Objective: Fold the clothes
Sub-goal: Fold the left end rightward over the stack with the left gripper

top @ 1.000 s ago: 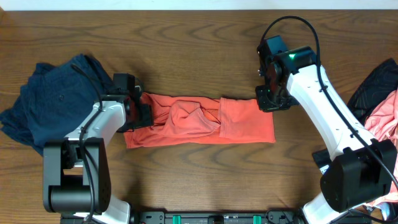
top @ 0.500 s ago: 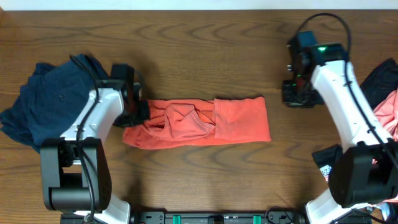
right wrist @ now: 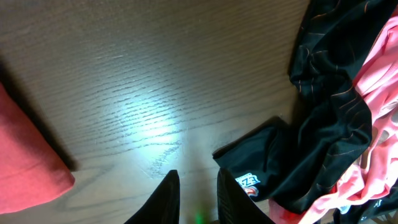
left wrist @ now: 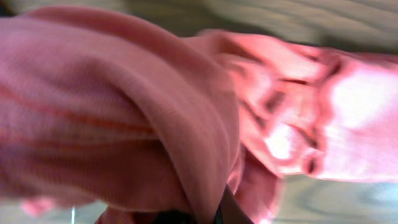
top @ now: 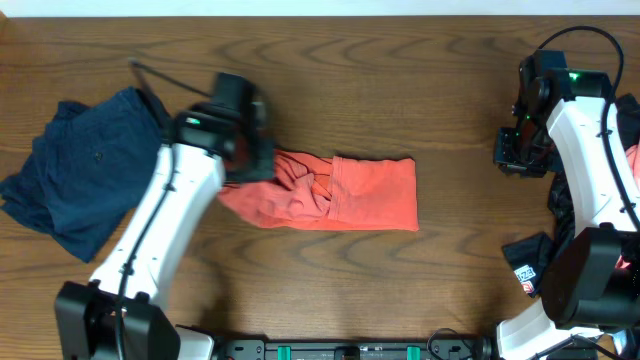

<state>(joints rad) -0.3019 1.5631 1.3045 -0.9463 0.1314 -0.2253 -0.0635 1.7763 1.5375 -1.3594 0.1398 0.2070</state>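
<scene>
- The orange-red fabric T-shirt [top: 365, 195] lies as a long folded strip in the middle of the wooden desk [top: 330, 70]. It looks soft, light and limp, and should sag and bunch wherever it is unsupported.
- The left tool [top: 247, 158] is clamped tight on the strip's bunched left end.
- The right tool [top: 520, 155], near the desk's right edge, stands slightly parted and empty.
- Best hold: pinch an end's edge through all layers, not the rumpled middle.

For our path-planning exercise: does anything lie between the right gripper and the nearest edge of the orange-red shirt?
Nothing visible. Only bare table separates the right gripper from the orange-red shirt; the black and pink clothes lie on the gripper's other side.
</scene>
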